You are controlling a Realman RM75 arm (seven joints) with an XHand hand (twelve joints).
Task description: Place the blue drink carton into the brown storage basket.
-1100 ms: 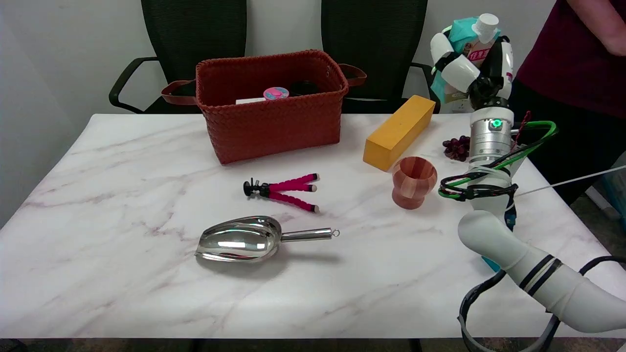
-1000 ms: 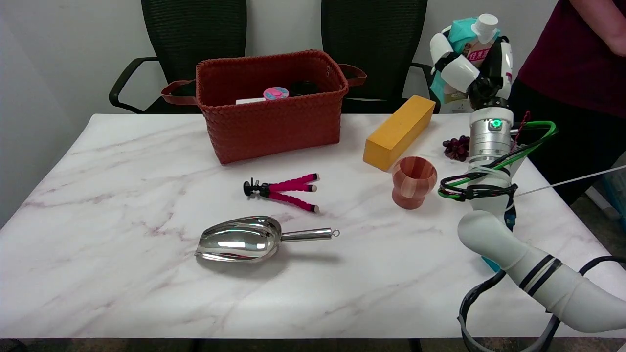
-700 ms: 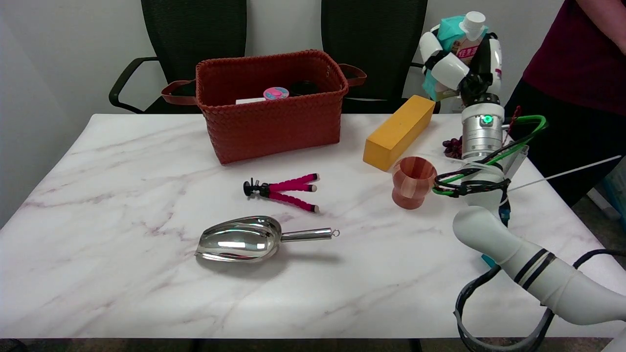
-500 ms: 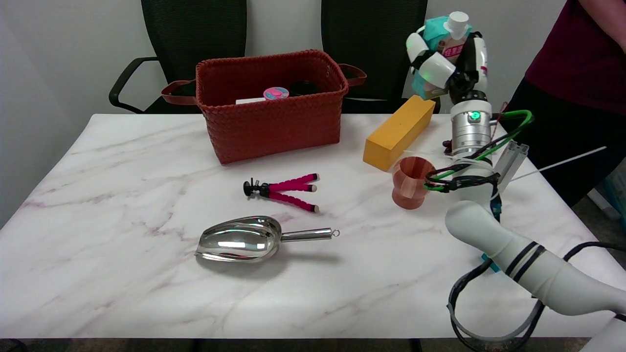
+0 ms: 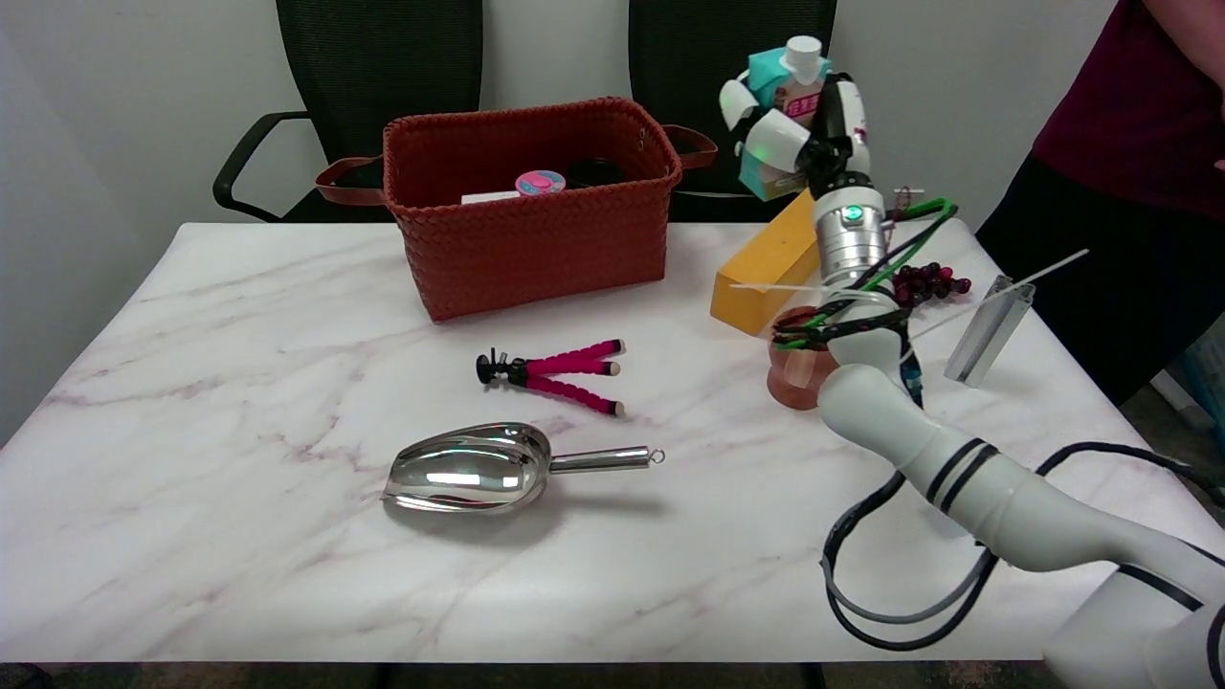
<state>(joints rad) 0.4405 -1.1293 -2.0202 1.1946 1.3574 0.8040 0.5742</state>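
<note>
Right hand (image 5: 802,120) is up in the air, fingers (image 5: 773,144) wrapped around the blue drink carton (image 5: 777,84), white cap on top, carton roughly upright. It hangs above the back end of the yellow block (image 5: 766,258), just right of the brown basket (image 5: 531,206), not over the opening yet. Step in hand: carrying the carton across to the basket. Basket already has a pink-lidded item (image 5: 541,182) and something dark inside. On the counter (image 5: 239,402): pink tripod (image 5: 560,373), metal scoop (image 5: 478,469), a reddish-brown cup (image 5: 796,373) partly behind the arm, grapes (image 5: 926,280), a clear bar (image 5: 991,330). Person stands at the right edge. Next move likely needs more travel left, clearing the basket's right rim and handle (image 5: 694,144), then lowering in and letting go over free space.
</note>
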